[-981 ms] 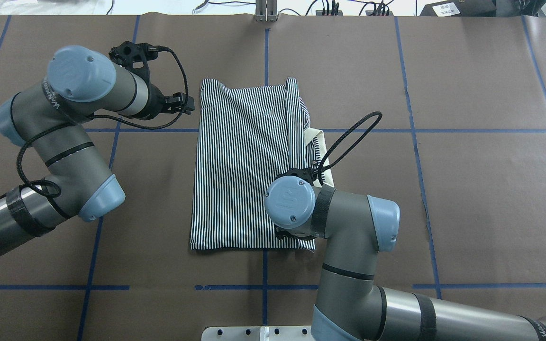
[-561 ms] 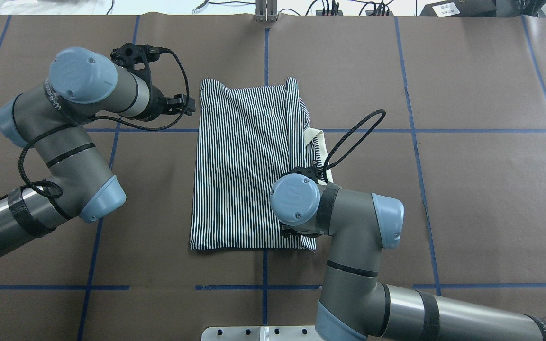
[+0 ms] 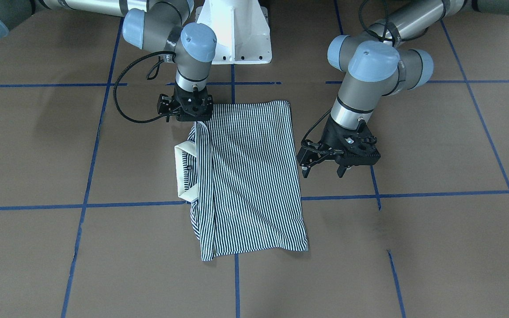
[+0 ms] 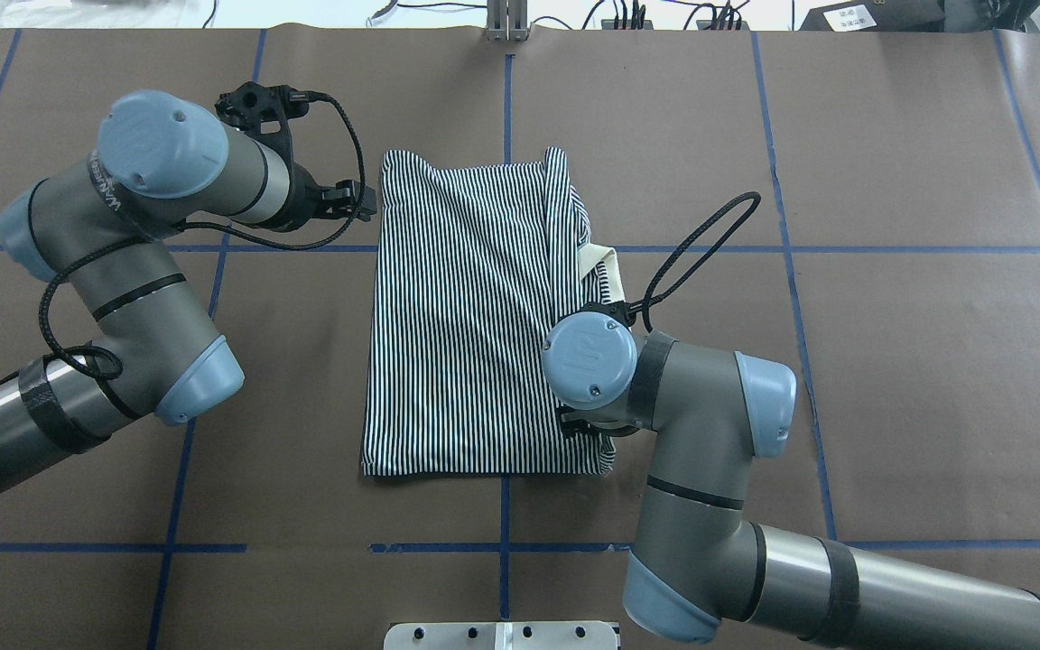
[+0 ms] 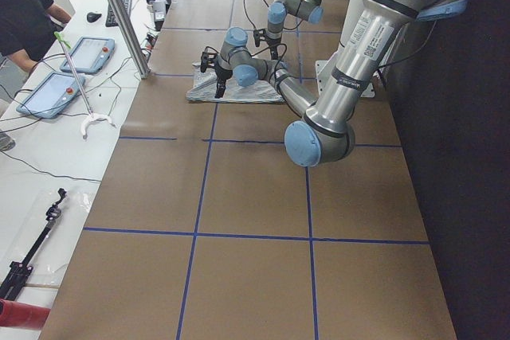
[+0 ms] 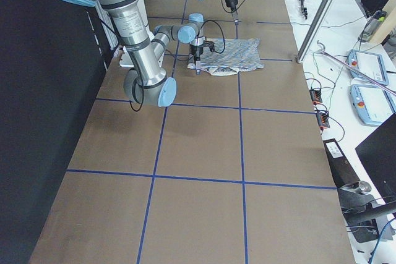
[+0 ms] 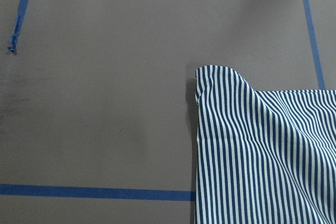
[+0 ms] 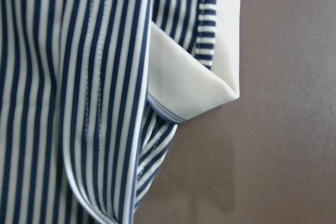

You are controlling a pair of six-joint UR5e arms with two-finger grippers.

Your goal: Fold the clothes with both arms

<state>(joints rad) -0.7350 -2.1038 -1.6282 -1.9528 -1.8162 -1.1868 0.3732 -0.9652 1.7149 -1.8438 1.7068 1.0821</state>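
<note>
Lying on brown paper (image 4: 890, 361) gridded with blue tape (image 4: 935, 249), the shirt (image 4: 466, 316).

— What covers the table (image 4: 935, 379)?
— Brown paper, with blue tape (image 4: 926, 249) laid over it in a grid.
— And the overhead view's top edge?
— Black cables (image 4: 628, 13).
— The left side view's upper left?
— A person (image 5: 22, 13) in a black shirt at a white bench (image 5: 32, 165). On it lie a tablet (image 5: 85, 54) and a second tablet (image 5: 48, 95), near a metal post (image 5: 119, 13).
</note>
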